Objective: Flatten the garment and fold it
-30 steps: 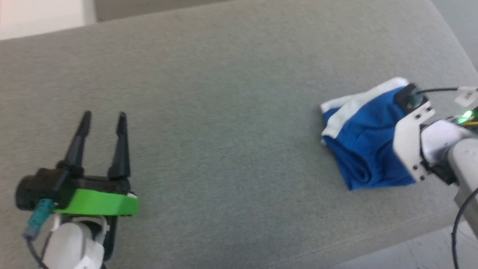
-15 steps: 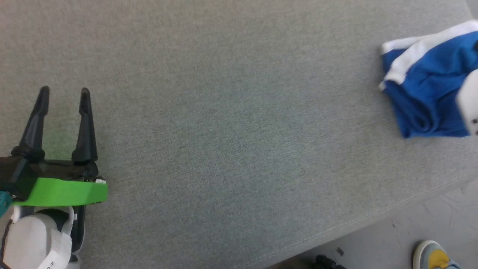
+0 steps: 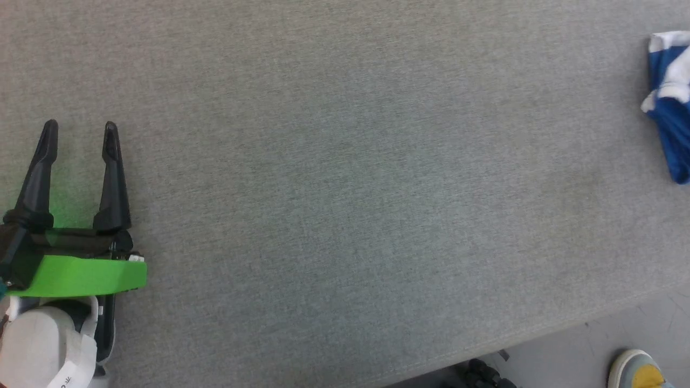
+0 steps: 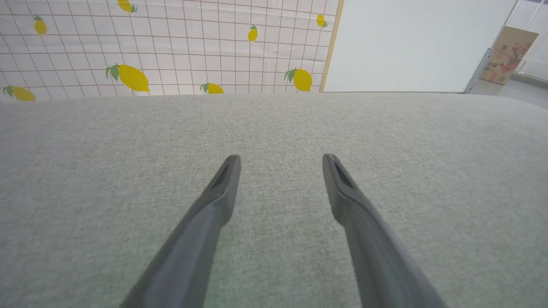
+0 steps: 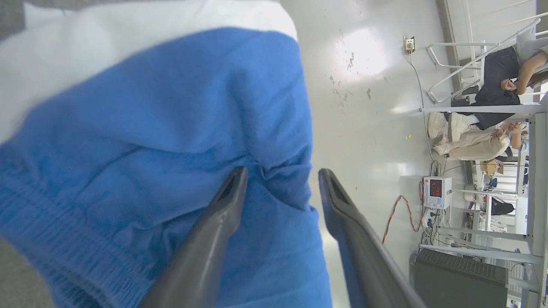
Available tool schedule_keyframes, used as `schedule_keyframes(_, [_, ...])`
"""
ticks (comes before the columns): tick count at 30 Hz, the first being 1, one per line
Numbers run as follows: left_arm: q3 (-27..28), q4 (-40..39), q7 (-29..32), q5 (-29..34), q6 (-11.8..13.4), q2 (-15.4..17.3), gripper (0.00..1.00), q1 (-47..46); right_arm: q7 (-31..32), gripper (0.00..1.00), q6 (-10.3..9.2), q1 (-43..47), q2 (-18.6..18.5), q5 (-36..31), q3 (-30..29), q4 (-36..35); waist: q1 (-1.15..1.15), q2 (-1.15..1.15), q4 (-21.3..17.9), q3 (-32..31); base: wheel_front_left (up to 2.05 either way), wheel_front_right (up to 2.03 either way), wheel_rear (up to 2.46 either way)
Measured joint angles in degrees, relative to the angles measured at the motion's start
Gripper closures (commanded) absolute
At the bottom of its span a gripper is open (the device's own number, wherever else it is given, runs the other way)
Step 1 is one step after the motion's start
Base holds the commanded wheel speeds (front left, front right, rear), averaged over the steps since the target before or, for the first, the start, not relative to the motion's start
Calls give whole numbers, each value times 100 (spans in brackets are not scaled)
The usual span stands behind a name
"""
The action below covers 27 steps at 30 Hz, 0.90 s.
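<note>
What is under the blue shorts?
The blue shorts lie on the grey padded surface, which shows beside them in the head view. The spot right underneath is covered by the fabric, so I cannot tell whether anything else is hidden there.

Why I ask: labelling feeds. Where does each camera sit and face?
Head view: on the head, looking down at grey fabric surface; left tool lower left.
Left wrist view: on left wrist, along left tool toward lemon-patterned wall.
Right wrist view: on right wrist, along right tool onto royal-blue soft fabric shorts.
Shared: head and right wrist views both show the shorts.
</note>
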Motion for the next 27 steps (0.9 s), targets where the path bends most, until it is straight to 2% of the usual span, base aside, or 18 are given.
schedule_keyframes(11, [-29, 290, -185, -52, 66, -81, 0, 26, -201, 0, 0, -3, 19, -53, -622, -180, 0, 0, 23, -483, 0, 0, 0])
schedule_keyframes(14, [-36, 431, -232, -120, 100, -179, 0, 47, -459, 0, 0, -50, 25, 80, -678, -430, 0, 0, 50, -706, 0, 0, 0])
schedule_keyframes(20, [15, 615, -318, -188, 197, -325, 0, 250, -1329, 0, -1, -439, 265, 492, -511, -1073, -1, 0, 104, -1228, 0, 0, 0])
schedule_keyframes(25, [122, 740, -355, -282, 318, -550, 0, 399, -1998, 0, -1, -500, 809, 882, -377, -1519, -1, 0, 185, -1709, 0, 0, 0])
schedule_keyframes(26, [172, 795, -369, -293, 361, -620, 0, 470, -2274, 0, -2, -486, 1366, 1236, -432, -1773, -1, 0, 254, -1981, 0, 0, 0])
schedule_keyframes(27, [181, 806, -368, -293, 379, -652, 0, 489, -2366, 0, -3, -449, 1541, 1325, -408, -1892, -1, 0, 283, -2074, 0, 0, 0])
